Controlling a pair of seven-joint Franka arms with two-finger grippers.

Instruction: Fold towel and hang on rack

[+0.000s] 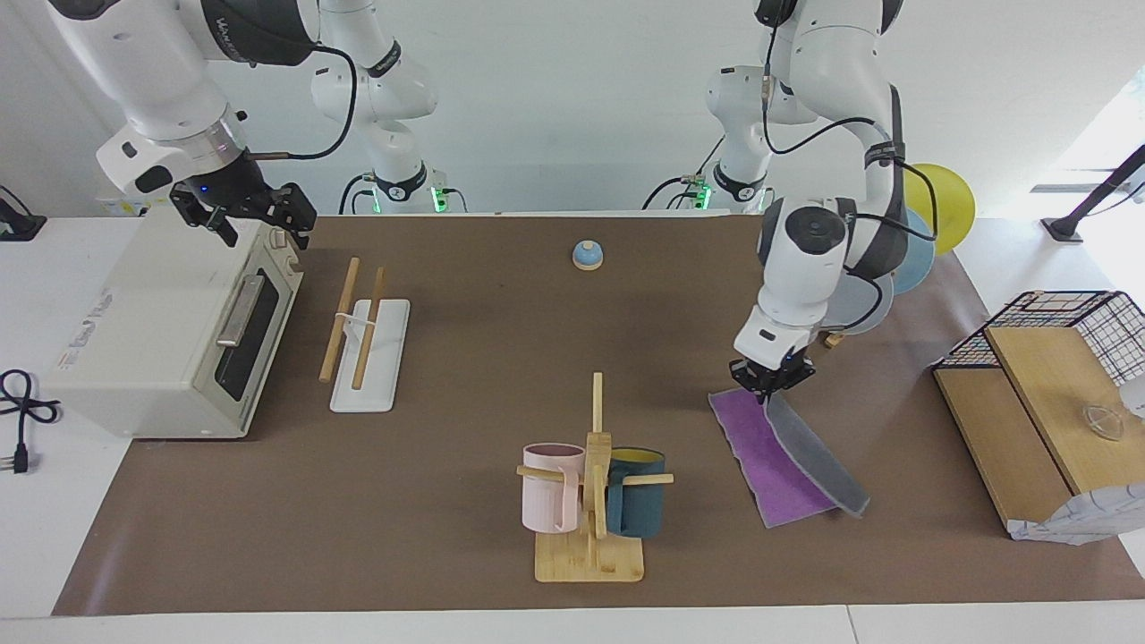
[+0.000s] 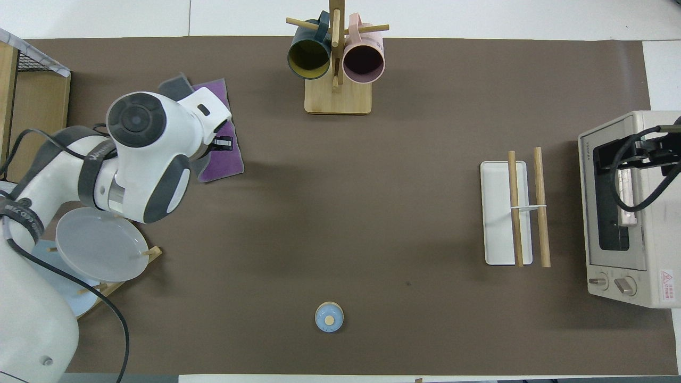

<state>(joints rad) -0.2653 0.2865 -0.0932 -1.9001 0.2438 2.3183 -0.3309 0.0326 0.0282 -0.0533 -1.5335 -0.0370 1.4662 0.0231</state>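
Observation:
The towel (image 1: 771, 461) lies purple face up toward the left arm's end of the table. One side is lifted and folded over, showing its dark grey face (image 1: 818, 456). My left gripper (image 1: 767, 392) is shut on that raised grey edge, just above the towel. In the overhead view the left arm covers most of the towel (image 2: 226, 165), and the gripper (image 2: 222, 143) is over it. The rack (image 1: 367, 344) (image 2: 503, 213), two wooden rods on a white base, stands bare toward the right arm's end. My right gripper (image 1: 259, 224) (image 2: 659, 154) waits open above the toaster oven.
A toaster oven (image 1: 170, 331) (image 2: 622, 213) stands beside the rack. A wooden mug stand (image 1: 590, 501) (image 2: 336, 96) with pink and blue mugs is farther out mid-table. A small blue knob (image 1: 588, 256) is near the robots. Plates on a stand (image 2: 98, 242) and a wire-and-wood shelf (image 1: 1047, 376) flank the towel.

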